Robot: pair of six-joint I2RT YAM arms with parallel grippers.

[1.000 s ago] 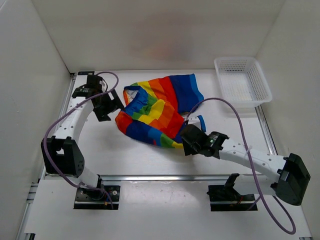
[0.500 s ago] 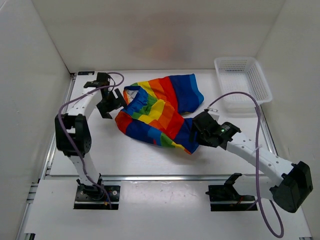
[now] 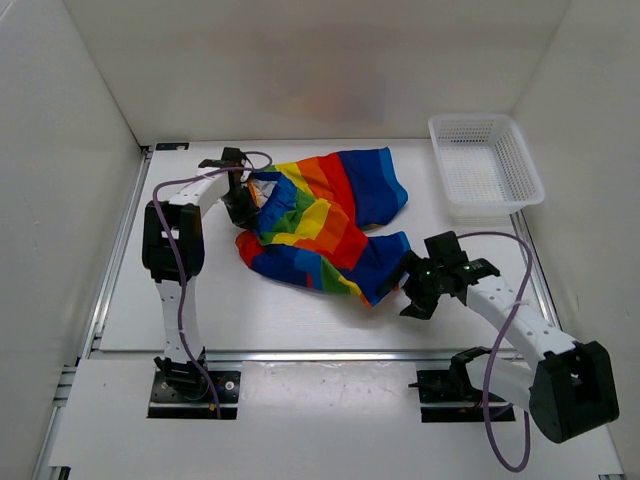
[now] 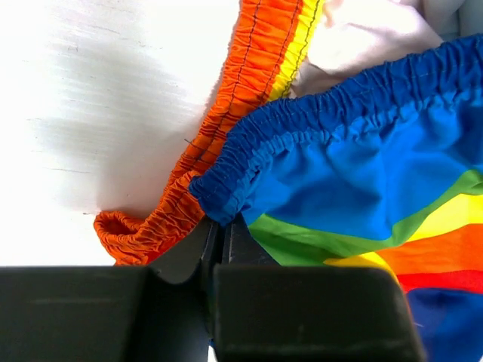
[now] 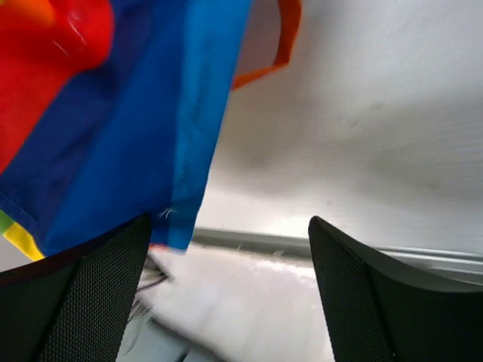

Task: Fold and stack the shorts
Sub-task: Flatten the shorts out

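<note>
Top external: shorts [image 3: 320, 225] lie on apparently rail-edged white table [image 3: 230, 300] between walls [image 3: 300, 70].

Blue gathered waistband corner of the shorts [image 4: 362, 166] between the closed jaws of the left gripper [image 4: 220, 240]

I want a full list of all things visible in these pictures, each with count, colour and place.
shorts: 1, rainbow stripes, crumpled mid-table
basket: 1, white mesh, far right corner
table: 1, white, under everything
cables: 2, purple, one along each arm
arms: 2, white and black, bases at near edge
left gripper: 1, black, shut on the shorts' waistband
right gripper: 1, black, open beside the shorts' near right hem
</note>
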